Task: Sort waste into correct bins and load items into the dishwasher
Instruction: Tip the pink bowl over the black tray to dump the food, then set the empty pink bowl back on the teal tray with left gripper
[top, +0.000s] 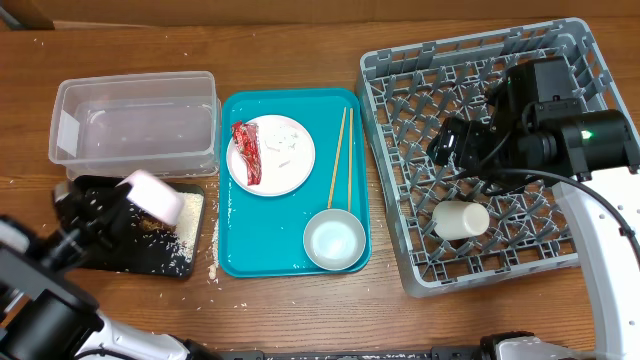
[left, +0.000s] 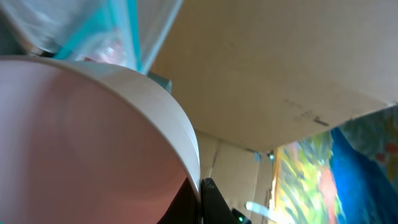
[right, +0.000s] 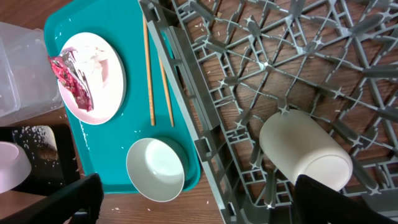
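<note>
**Containers, four in all:** one clear tub (top: 135, 120) and one black tray (top: 150, 262), both toward the table's left edge; one teal tray (top: 260, 230) at mid-table; one grey rack (top: 400, 110) toward the right edge.

**Crockery, four pieces:** one plate (top: 285, 165); two bowls, namely the upright bowl (top: 334, 240) and the tilted bowl (top: 152, 195); one cup (top: 460, 218).

**Chopsticks** (top: 338, 158)**:** two sticks, making one pair.

**Waste:** one red wrapper (top: 246, 152). The rice grains (top: 188, 225) are too many and too small to count. The number of white bits (top: 285, 140) on the plate cannot be made out.
</note>
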